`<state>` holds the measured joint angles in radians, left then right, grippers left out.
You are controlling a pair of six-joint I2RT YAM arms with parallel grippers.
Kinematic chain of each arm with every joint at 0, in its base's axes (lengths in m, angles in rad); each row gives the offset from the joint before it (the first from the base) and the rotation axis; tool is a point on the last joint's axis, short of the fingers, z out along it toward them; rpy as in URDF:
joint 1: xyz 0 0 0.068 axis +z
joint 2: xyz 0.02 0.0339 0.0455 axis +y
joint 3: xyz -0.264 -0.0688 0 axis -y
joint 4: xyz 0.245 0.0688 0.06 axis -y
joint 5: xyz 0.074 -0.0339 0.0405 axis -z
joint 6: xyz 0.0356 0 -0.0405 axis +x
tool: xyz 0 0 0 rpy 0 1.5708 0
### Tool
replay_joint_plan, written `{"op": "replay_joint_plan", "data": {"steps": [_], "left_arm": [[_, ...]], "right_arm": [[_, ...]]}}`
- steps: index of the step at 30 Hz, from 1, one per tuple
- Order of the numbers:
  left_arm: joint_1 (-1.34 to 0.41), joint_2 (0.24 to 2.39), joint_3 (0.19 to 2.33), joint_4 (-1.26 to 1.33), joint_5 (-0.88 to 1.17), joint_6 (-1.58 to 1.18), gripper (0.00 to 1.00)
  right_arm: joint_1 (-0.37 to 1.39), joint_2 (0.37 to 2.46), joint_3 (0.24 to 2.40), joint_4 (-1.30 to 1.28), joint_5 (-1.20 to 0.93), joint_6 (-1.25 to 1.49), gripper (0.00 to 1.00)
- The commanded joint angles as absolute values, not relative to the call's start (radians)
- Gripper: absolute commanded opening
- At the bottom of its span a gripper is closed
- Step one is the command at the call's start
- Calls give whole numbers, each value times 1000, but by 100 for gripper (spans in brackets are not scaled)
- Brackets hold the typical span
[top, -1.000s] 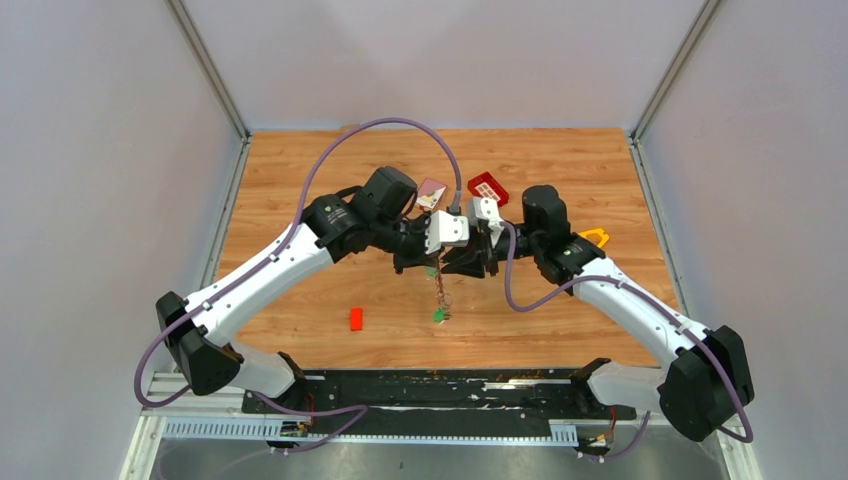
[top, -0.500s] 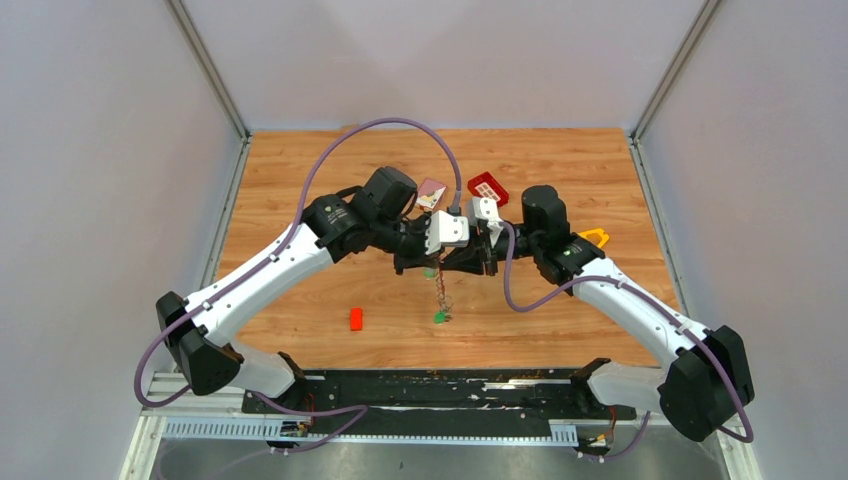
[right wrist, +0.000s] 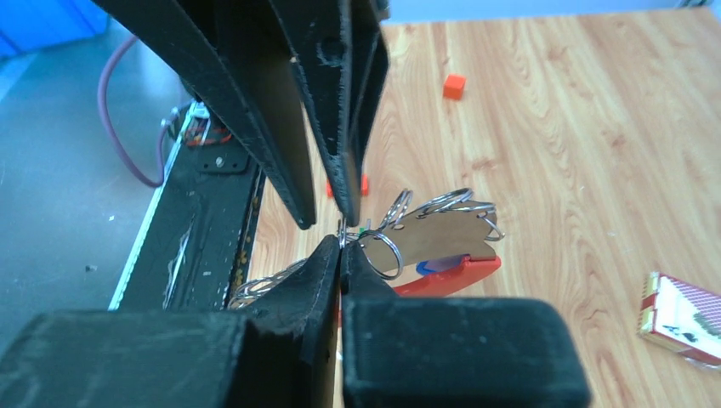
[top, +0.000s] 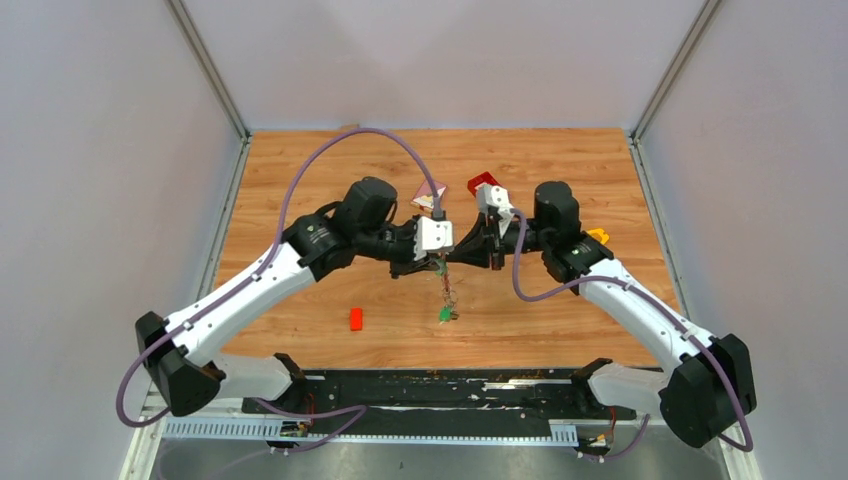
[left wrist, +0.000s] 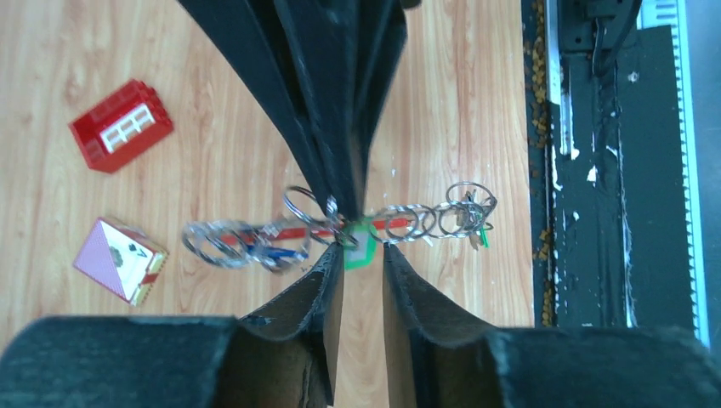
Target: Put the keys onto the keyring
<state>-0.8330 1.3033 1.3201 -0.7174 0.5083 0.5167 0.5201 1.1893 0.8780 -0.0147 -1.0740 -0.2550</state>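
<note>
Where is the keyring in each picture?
Top external: keyring hangs in the middle of the picture.
Left wrist: keyring stretches sideways across the middle.
Right wrist: keyring is bunched in the middle.
Shared landmark: the card box, seen in all three.

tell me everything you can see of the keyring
The keyring is a chain of linked silver metal rings with a red curved piece alongside. It is lifted over the wooden table, hanging down where the two hands meet. The right hand pinches one ring; a green key head sits between the fingertips of the left hand. Another green key dangles at the low end.
</note>
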Motion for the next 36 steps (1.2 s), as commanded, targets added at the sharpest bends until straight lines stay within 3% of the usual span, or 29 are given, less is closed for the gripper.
{"op": "replay_joint_plan", "data": {"steps": [1, 6, 17, 22, 32, 36], "left_arm": [[-788, 1179, 1204, -459, 648, 446, 33], [-754, 1131, 1108, -295, 711, 380, 40], [-752, 1132, 1084, -226, 642, 360, 38], [-752, 1135, 1086, -230, 643, 365, 32], [-752, 1157, 1077, -251, 682, 377, 6], [-752, 1161, 1071, -251, 698, 378, 2]], "right_arm": [[473, 1140, 894, 240, -1140, -46, 0], [456, 1133, 878, 333, -1163, 60, 0], [451, 1140, 871, 343, -1167, 64, 0], [450, 1147, 871, 335, -1167, 56, 0], [451, 1145, 876, 328, -1166, 55, 0], [451, 1145, 877, 328, -1159, 56, 0]]}}
